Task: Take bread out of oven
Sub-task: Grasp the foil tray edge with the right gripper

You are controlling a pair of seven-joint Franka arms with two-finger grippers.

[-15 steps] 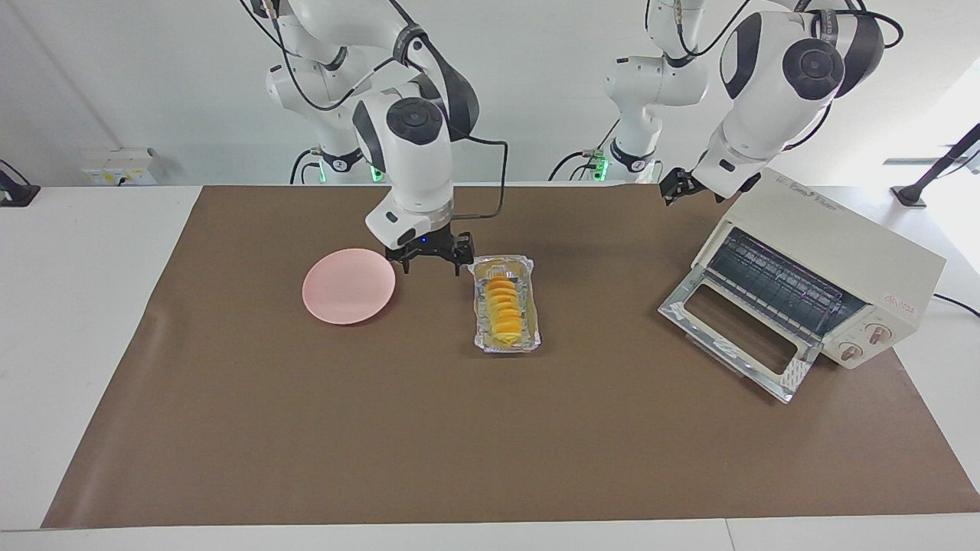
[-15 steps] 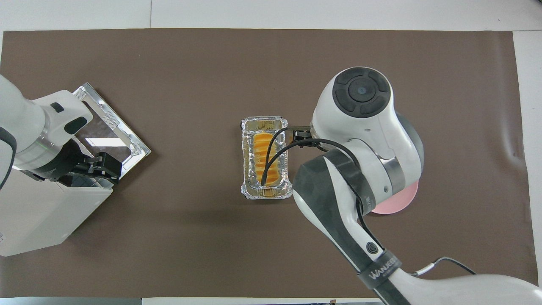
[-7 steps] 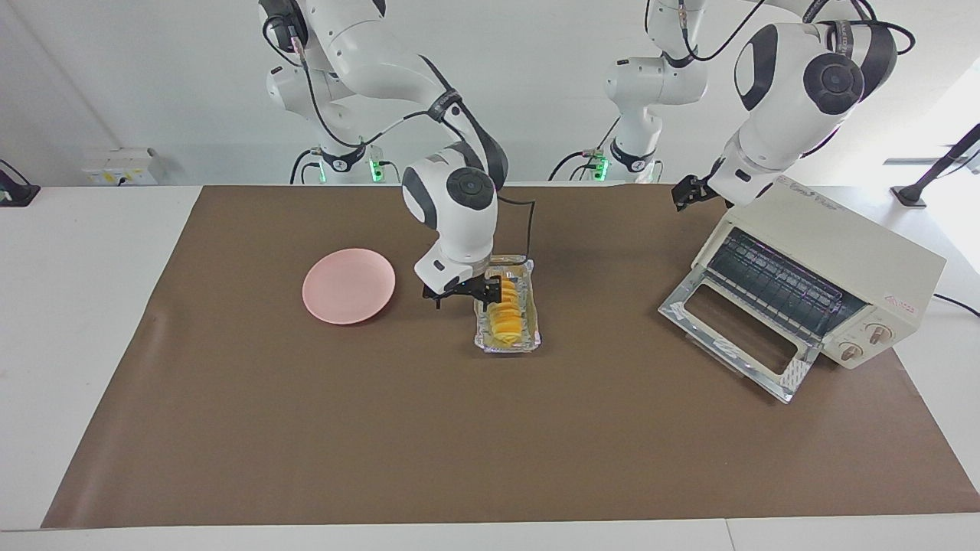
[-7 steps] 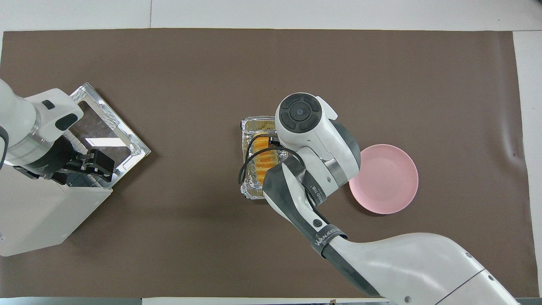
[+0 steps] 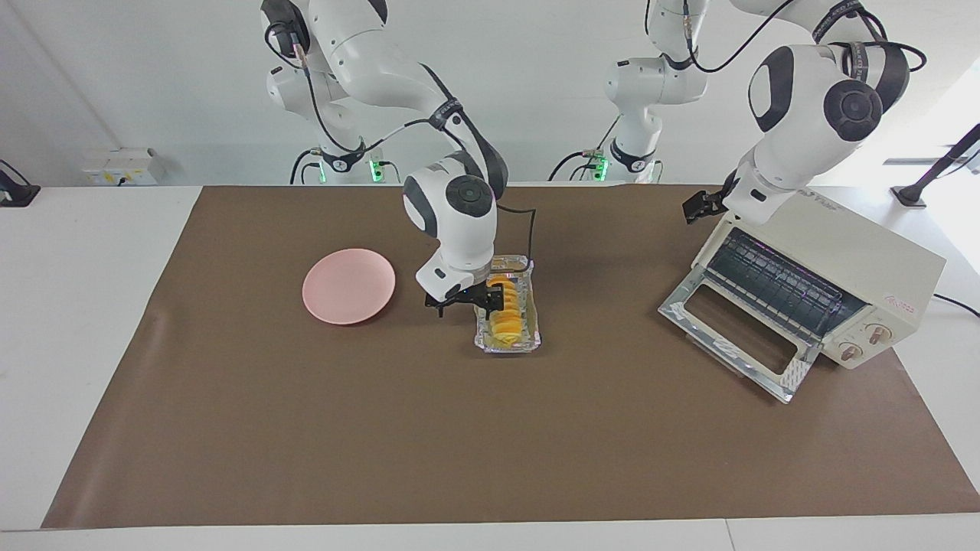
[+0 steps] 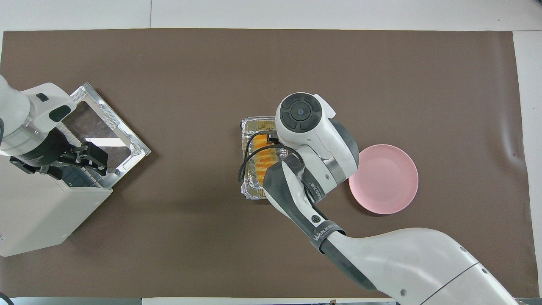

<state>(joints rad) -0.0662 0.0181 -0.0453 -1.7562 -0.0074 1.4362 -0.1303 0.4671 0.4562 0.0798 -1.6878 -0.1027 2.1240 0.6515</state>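
Note:
The bread (image 5: 505, 312), a ridged golden-orange loaf, lies in a crinkled foil tray (image 5: 530, 327) on the brown mat, outside the oven; part of it shows in the overhead view (image 6: 259, 157). My right gripper (image 5: 464, 300) is open and low at the tray's side toward the pink plate, with one finger at the bread and the other outside the tray. The cream-white oven (image 5: 842, 245) stands at the left arm's end with its glass door (image 5: 731, 337) dropped open. My left gripper (image 5: 700, 205) hangs over the oven's top corner and also shows in the overhead view (image 6: 87, 156).
A round pink plate (image 5: 349, 285) lies beside the tray toward the right arm's end; it also shows in the overhead view (image 6: 383, 178). The oven's wire rack (image 5: 773, 279) shows through the opening. The brown mat (image 5: 490, 444) covers most of the table.
My right gripper has moved from between the plate and the tray to the tray's side and come down to the bread. My left gripper has drifted back over the oven's top.

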